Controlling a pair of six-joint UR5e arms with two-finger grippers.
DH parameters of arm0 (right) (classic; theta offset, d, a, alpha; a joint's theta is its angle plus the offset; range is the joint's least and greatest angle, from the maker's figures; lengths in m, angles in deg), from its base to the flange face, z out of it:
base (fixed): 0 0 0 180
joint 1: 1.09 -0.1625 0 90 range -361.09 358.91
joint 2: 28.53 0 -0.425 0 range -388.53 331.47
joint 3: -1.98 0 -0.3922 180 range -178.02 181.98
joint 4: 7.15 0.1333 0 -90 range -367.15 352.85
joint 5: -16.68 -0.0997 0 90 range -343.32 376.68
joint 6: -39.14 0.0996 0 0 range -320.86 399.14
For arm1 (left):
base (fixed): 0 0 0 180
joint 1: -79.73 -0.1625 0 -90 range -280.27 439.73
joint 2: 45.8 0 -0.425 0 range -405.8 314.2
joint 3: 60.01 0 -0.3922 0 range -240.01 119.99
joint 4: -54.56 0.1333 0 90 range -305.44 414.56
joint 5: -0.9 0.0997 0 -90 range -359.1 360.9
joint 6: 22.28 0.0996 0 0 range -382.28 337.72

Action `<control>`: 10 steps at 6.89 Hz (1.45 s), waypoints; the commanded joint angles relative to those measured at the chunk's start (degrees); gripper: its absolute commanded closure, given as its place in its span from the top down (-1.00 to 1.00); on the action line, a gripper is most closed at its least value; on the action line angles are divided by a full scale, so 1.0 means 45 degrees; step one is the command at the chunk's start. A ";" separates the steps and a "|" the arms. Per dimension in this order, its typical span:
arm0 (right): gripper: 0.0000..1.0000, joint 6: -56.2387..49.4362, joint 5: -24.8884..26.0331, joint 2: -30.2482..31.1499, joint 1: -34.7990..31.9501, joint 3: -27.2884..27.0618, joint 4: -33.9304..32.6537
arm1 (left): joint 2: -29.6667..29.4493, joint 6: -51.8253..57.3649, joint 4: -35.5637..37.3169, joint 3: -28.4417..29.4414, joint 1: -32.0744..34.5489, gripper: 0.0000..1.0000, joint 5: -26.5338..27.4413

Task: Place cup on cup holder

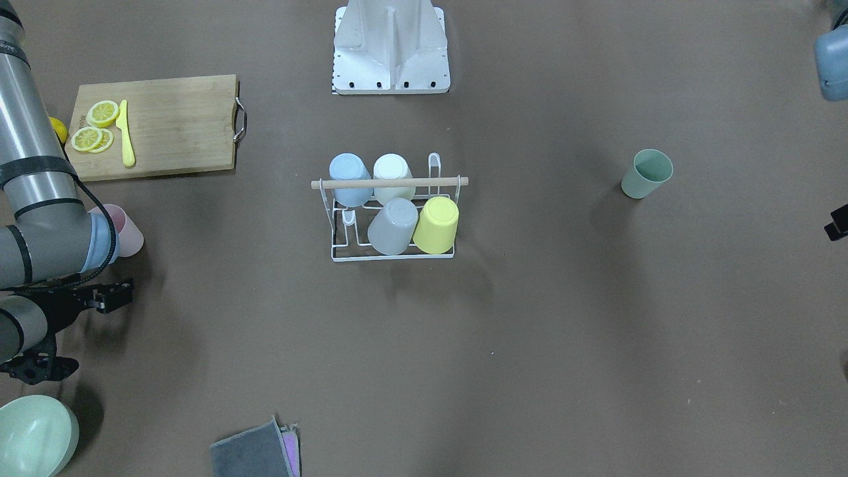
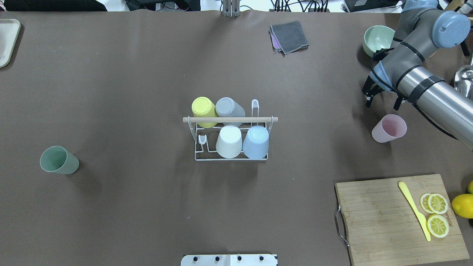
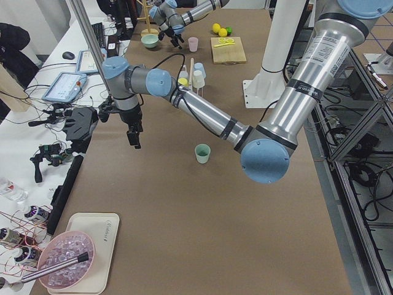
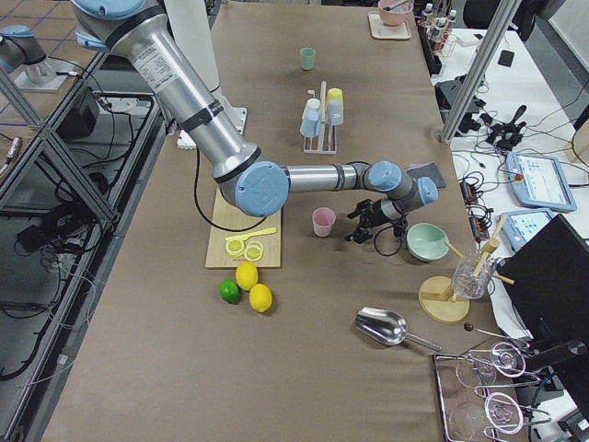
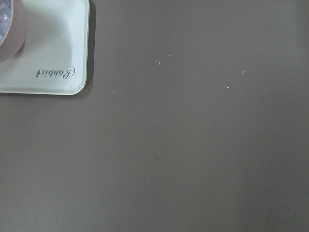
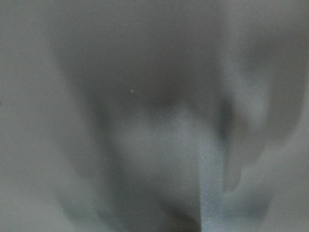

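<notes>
Brown tabletop (image 2: 147, 207) carries the small white wire cup holder with a wooden rod handle (image 2: 229, 119) at its centre. Upturned on its prongs are a yellow cup (image 2: 203, 107), grey cup (image 2: 229, 107), white cup (image 2: 229, 140) and blue cup (image 2: 255, 141). An upright pale pink cup (image 2: 389, 128) stands near the right gripper (image 2: 381, 106), whose fingers are spread and empty. A sage green cup (image 2: 59, 160) stands well apart. The left gripper (image 3: 135, 132) hangs over the table; I cannot tell how far it is spread.
</notes>
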 commanded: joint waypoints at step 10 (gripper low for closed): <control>0.91 -0.2317 0.0427 -0.0007 0.0896 -0.0190 -0.2840 | -0.0740 0.1436 0.2422 0.2637 -0.5125 0.95 -0.0077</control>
